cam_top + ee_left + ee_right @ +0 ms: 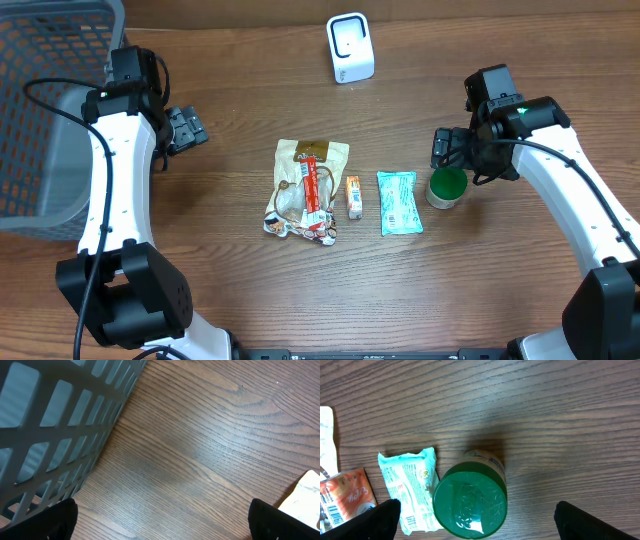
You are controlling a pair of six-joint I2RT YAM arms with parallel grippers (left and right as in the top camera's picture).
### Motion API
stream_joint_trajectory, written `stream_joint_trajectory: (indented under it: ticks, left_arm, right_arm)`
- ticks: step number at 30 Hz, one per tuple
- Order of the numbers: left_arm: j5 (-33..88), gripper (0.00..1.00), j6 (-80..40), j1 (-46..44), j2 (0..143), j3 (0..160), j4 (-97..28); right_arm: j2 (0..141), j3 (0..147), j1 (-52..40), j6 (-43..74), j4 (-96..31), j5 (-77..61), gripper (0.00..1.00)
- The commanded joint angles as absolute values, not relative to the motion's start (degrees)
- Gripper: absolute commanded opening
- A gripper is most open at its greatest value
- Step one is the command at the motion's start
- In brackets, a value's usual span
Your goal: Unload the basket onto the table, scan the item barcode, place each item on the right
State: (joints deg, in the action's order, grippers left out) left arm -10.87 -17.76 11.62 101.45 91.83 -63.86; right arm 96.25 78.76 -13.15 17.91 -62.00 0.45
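Note:
Four items lie in a row mid-table: a large snack bag, a small orange box, a teal packet and a green-lidded jar. The white barcode scanner stands at the far edge. My right gripper hovers open just behind the jar; in the right wrist view the jar sits between its spread fingers, untouched, with the teal packet to its left. My left gripper is open over bare wood, far left of the items; its fingertips hold nothing.
A grey mesh basket fills the far left corner, its wall close beside the left gripper. A corner of the snack bag shows at the left wrist view's right edge.

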Motion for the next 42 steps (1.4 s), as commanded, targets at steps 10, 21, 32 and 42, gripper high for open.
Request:
stream_joint_trajectory:
  ticks: [10, 21, 32, 42]
  left_arm:
    - [-10.48, 1.00, -16.71, 11.57, 99.96, 92.73, -63.83]
    - [-10.48, 1.00, -16.71, 11.57, 99.96, 92.73, -63.83]
    - [-10.48, 1.00, -16.71, 11.57, 99.96, 92.73, -63.83]
    - [-10.48, 1.00, -16.71, 11.57, 99.96, 92.73, -63.83]
  right_arm:
    - [95.04, 80.05, -12.93, 17.61, -61.80, 0.97, 1.00]
    - [95.04, 80.05, -12.93, 18.04, -61.45, -0.86, 1.00]
    - [95.02, 80.88, -12.78, 17.61, -60.95, -8.69, 0.38]
    - [95.02, 99.79, -10.72, 17.56, -71.13, -8.69, 0.07]
